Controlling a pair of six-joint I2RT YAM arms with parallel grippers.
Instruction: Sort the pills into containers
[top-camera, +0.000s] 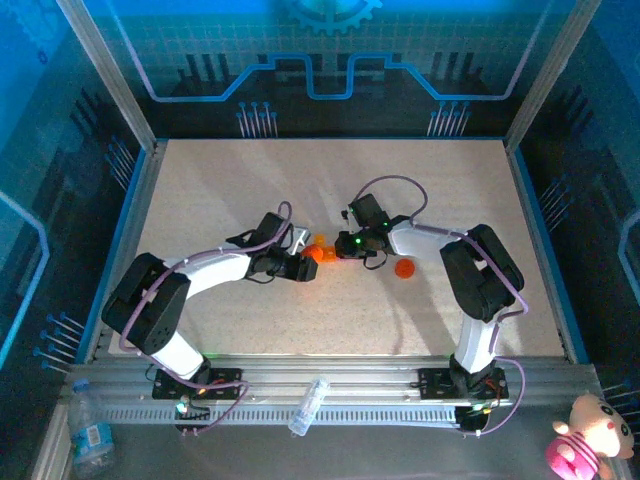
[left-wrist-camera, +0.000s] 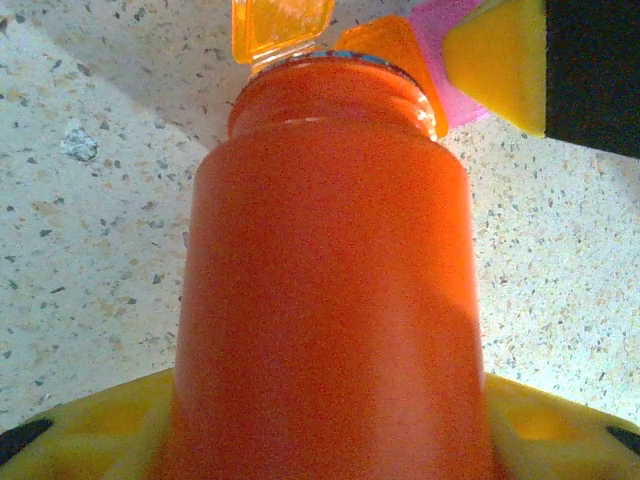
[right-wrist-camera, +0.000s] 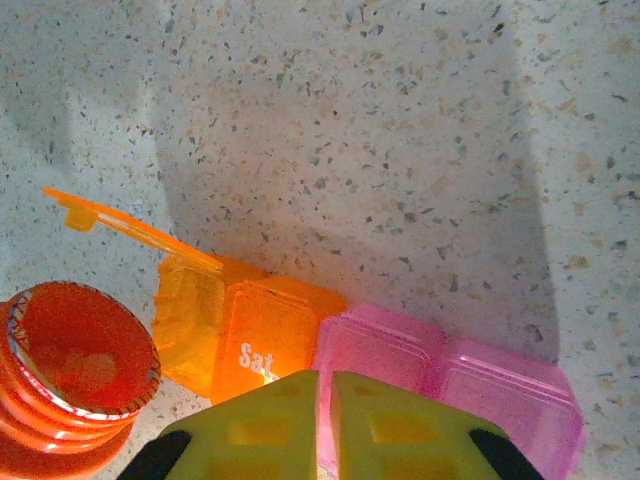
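Containers (right-wrist-camera: 280, 340), one lid (right-wrist-camera: 130, 230) open, lie by the orange bottle (left-wrist-camera: 330, 300) clamped in the left gripper (left-wrist-camera: 330, 440); right gripper (right-wrist-camera: 325, 420) fingers together. Pouring step, seemingly; next, tip gently.

The containers (right-wrist-camera: 385, 350) are a strip of joined little boxes lying flat on the table (right-wrist-camera: 380, 120): two clear orange ones, then two pink. The end orange box (right-wrist-camera: 185, 310) has its lid (right-wrist-camera: 130, 225) flipped up and open. Its neighbour, marked "Sat.", is shut, as are the pink ones. The orange bottle (left-wrist-camera: 330, 260) in my left gripper (top-camera: 298, 264) is uncapped, its mouth just beside the open box. Something pale lies inside; I cannot tell whether it is a pill.
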